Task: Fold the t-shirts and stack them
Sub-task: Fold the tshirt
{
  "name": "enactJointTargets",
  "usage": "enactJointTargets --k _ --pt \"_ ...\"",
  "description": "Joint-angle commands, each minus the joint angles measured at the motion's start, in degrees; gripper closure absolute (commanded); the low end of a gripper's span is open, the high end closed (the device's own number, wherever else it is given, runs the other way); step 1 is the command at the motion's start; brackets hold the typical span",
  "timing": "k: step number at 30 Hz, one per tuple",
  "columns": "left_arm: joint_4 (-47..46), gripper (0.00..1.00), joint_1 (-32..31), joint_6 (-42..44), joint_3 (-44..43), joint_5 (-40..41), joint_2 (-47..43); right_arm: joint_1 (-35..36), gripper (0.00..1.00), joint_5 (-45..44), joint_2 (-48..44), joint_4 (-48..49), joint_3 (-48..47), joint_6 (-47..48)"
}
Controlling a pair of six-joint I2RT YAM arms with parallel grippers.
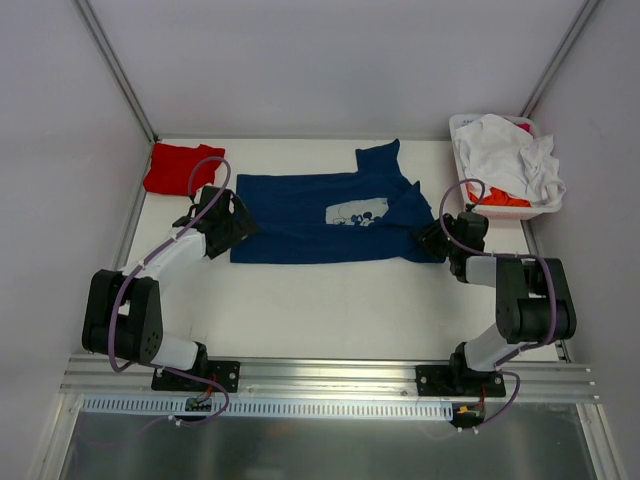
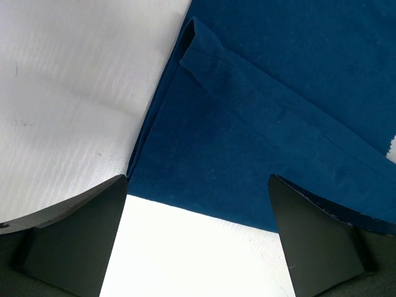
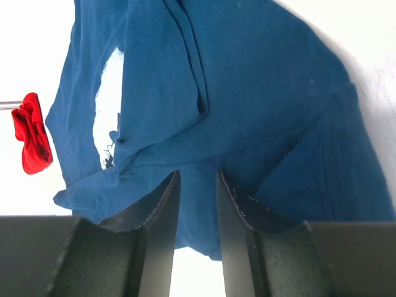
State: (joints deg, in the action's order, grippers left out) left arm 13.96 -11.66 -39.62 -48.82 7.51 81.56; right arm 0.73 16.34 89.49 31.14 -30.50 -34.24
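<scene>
The navy t-shirt [image 1: 310, 215] with its pale mouse print [image 1: 357, 211] lies spread across the middle of the table, its right side bunched and folded over. My left gripper [image 1: 237, 225] is at its left edge, jaws wide open and empty. In the left wrist view the gripper [image 2: 198, 179] is just short of the shirt's hem corner [image 2: 204, 59]. My right gripper [image 1: 428, 240] is at the shirt's right edge. In the right wrist view the gripper [image 3: 198, 176] has its jaws close together with navy cloth [image 3: 247, 93] between them. The red t-shirt [image 1: 180, 167] lies folded at the back left.
A white basket [image 1: 462, 125] at the back right holds a crumpled white tee [image 1: 505, 155] and an orange one [image 1: 505, 198]. Grey walls enclose the table on three sides. A metal rail [image 1: 320, 380] runs along the near edge by the arm bases.
</scene>
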Motion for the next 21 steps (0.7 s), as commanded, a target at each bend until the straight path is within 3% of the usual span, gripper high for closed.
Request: enactJointTargets --k 1,21 --pt "0.0 0.01 -0.4 0.2 0.3 0.1 -1.7 0.2 0.67 0.5 2.1 4.7 -3.9 0.2" --pt "0.0 0.01 -0.4 0.4 -0.3 0.5 0.1 0.2 0.67 1.6 8.9 7.8 -8.3 -0.4"
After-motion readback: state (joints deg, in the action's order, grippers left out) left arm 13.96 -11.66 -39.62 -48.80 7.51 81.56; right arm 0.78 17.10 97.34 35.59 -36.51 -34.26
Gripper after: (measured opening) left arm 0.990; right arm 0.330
